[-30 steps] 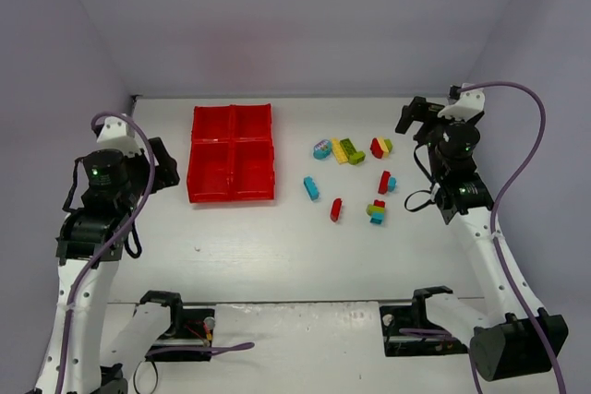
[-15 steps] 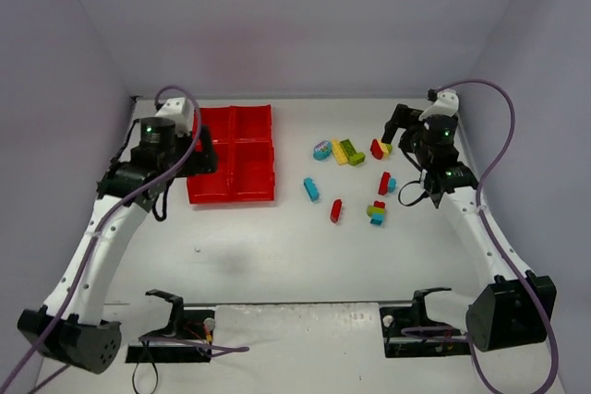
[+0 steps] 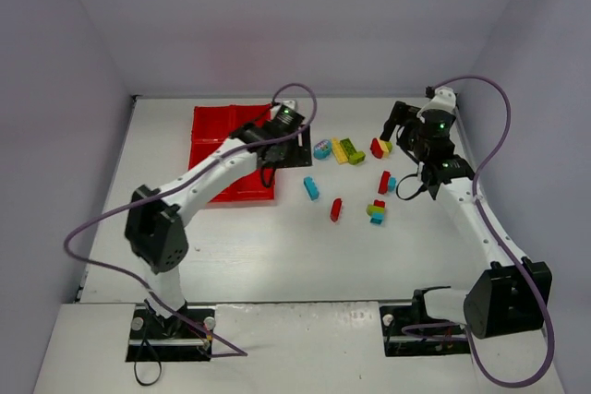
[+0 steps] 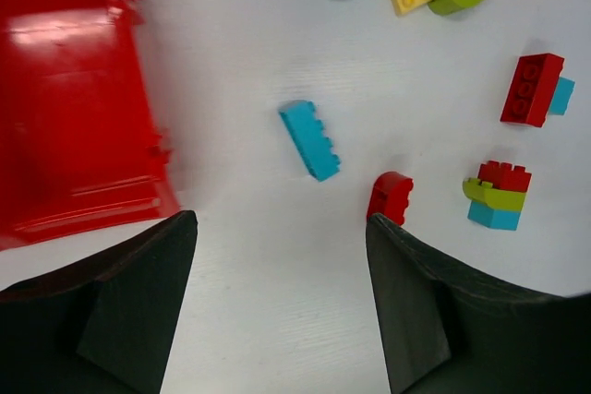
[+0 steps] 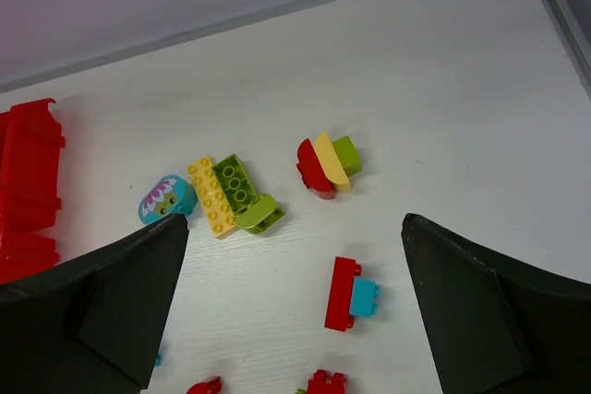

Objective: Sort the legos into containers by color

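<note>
The legos lie loose on the white table right of the red tray [image 3: 211, 126]. They are a cyan rounded brick [image 3: 322, 149], a yellow-and-green clump [image 3: 347, 150], a red-yellow-green clump [image 3: 381, 146], a red-and-cyan pair [image 3: 385, 182], a cyan brick [image 3: 311, 188], a small red brick [image 3: 336, 208] and a red-green-cyan stack [image 3: 377, 212]. My left gripper [image 3: 297, 154] is open and empty at the tray's right edge, above the cyan brick [image 4: 309, 139]. My right gripper [image 3: 395, 125] is open and empty beside the red-yellow-green clump [image 5: 328, 163].
The tray [image 4: 74, 108] has four square compartments; the ones not hidden by my left arm look empty. The grey back wall runs just behind the tray and legos. The right wall stands close to my right arm.
My left arm has swung from the far left across the tray to its right edge near the legos. My right gripper has moved a little left towards the red-yellow-green clump.
</note>
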